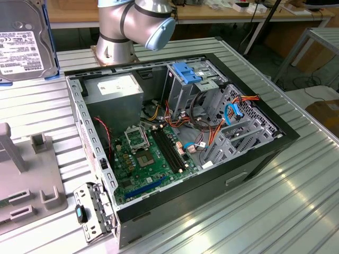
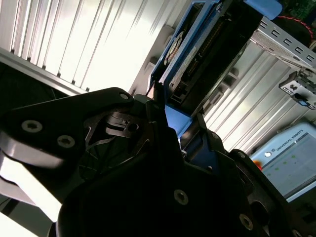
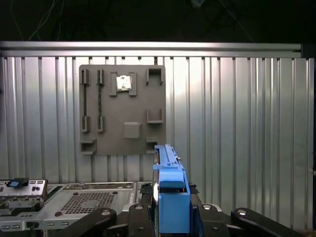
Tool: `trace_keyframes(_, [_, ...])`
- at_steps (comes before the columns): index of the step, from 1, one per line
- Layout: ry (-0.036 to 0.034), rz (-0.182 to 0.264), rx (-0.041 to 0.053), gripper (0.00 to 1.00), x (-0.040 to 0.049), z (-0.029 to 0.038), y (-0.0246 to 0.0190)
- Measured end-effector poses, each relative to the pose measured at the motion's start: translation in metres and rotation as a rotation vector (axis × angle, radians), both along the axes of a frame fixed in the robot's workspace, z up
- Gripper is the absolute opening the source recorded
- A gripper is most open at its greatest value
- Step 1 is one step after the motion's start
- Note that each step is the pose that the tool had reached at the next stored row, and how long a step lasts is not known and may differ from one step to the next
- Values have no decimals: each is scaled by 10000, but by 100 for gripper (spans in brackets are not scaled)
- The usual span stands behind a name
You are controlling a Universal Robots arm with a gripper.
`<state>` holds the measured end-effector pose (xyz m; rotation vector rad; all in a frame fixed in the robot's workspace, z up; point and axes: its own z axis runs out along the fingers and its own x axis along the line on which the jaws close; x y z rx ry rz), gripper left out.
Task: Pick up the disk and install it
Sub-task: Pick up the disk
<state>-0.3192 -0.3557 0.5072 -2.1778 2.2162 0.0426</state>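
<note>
The computer case (image 1: 249, 164) sits on the table (image 1: 296, 211), with the fixture plate (image 1: 26, 174) at the exterior view's left. The disk (image 1: 24, 45) sits in the gripper (image 3: 170, 205), above the table.

A ribbed, silvery metal desk (image 3: 247, 123) spreads out beyond the claw (image 3: 170, 210), with bright glare streaking its grooves and darkness past its far edge. In the exterior view a wooden bench (image 1: 74, 13) runs behind the desk. A white-legged table (image 1: 323, 34) stands over a floor (image 1: 288, 71) trailing cables (image 1: 310, 82).

Exterior view: bright, even overhead light; soft sheen on ribbed metal table (image 1: 296, 201). Second wrist view: gripper (image 2: 177, 112) and disk (image 2: 197, 54) silhouetted against blown-out table glare. First wrist view: darkness beyond table edge.
</note>
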Motion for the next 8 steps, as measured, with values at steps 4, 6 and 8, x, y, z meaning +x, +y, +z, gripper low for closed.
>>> trace_keyframes(4, [0,0,0,37,96,0,0])
trace_keyframes(6, [0,0,0,37,144,0,0])
trace_keyframes(8, [0,-1,-1,37,195,0,0])
